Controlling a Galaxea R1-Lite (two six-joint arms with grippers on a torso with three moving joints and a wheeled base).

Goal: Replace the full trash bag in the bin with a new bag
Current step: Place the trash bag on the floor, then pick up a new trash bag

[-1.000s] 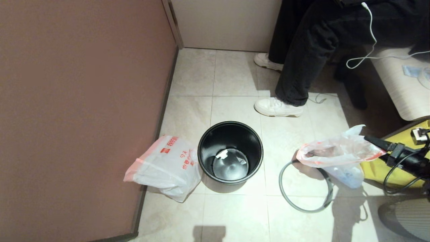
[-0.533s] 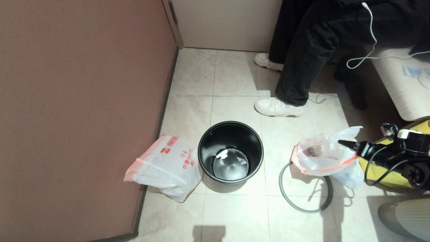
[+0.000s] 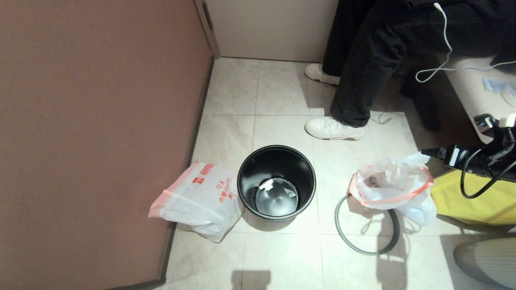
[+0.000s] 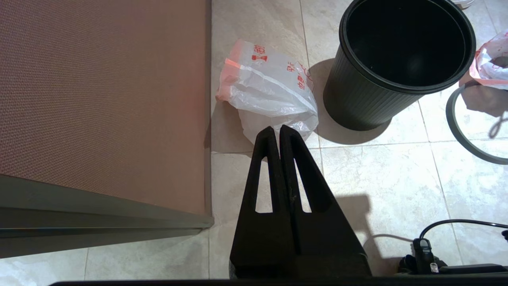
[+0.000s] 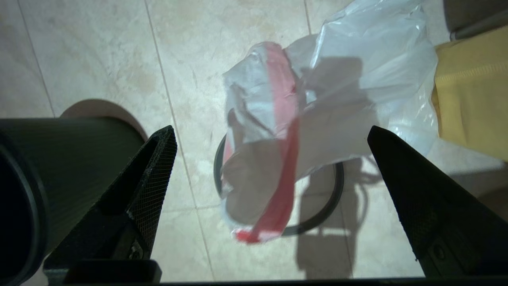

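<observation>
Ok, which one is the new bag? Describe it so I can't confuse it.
Start at the brown wall on the robot's left. Between it and the bin, the new bag lies on the floor, touching the bin. It is smooth with a red square logo; the full trash bag is crumpled.

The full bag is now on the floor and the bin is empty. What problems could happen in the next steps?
The full trash bag sits on the grey hoop, so lifting the hoop may tip the bag, whose mouth is open. The new bag lies against the wall beside the bin, leaving the shut left gripper little room to grasp it. The open right gripper hangs close above the full bag and may snag its thin plastic.
</observation>
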